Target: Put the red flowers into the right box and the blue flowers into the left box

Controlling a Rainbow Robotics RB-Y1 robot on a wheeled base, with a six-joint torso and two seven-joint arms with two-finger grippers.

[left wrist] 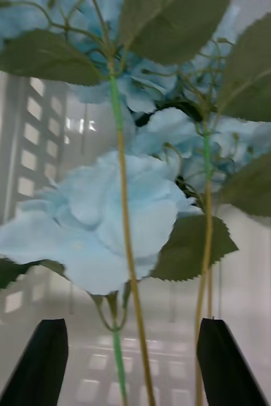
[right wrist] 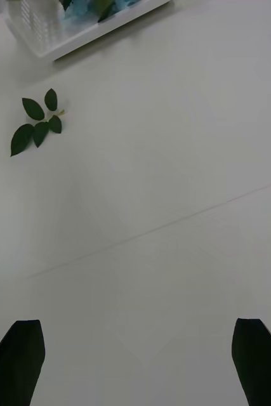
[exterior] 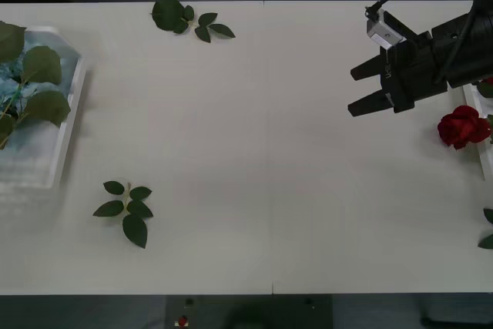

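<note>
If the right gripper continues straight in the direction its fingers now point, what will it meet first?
The right gripper, open, points leftward over bare table. The way looks free; far along lies the left box with blue flowers. A leaf sprig lies off to one side. Height is unclear.

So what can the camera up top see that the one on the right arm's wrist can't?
Only the front view shows the red flower lying in the right box at the table's right edge, and the right gripper from outside, open and empty above the table. Only the right wrist view looks out between that gripper's own black fingers across the bare table. Both show the left box holding the blue flowers and the leaf sprig lying on the table near it.
</note>
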